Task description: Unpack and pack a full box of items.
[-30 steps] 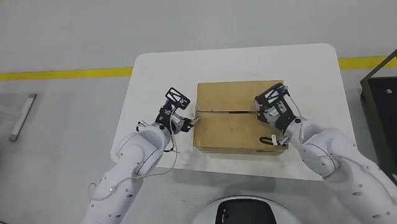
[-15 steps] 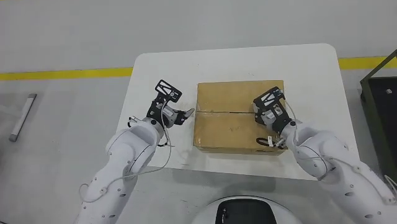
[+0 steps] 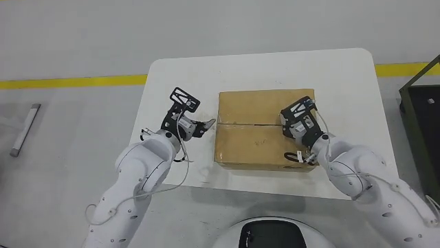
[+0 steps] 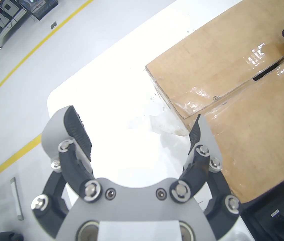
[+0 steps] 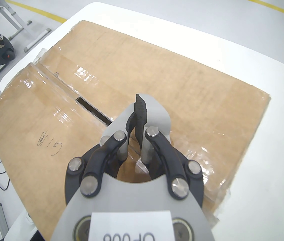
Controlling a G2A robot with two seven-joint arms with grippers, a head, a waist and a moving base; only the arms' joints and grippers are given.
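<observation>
A closed brown cardboard box (image 3: pixel 265 128) lies on the white table (image 3: pixel 172 76), its two top flaps meeting at a taped centre seam (image 5: pixel 91 109) with a short dark slit in it. My right gripper (image 3: pixel 287 119) rests on the box top at the seam's right end, shut with its pads pressed together (image 5: pixel 138 111). My left gripper (image 3: pixel 204 125) is open just off the box's left side, above the table, one fingertip (image 4: pixel 196 130) close to the box's edge. A scrap of clear tape (image 4: pixel 167 126) lies on the table by that edge.
The box takes up the table's middle; bare table lies to its left, behind it and to its right (image 3: pixel 344 76). A dark green cart (image 3: pixel 421 124) stands off the table's right edge. Yellow floor lines (image 3: pixel 69 82) run behind the table.
My left gripper has risen a little, staying just off the box's left edge. My right gripper has shifted a little on the box top.
</observation>
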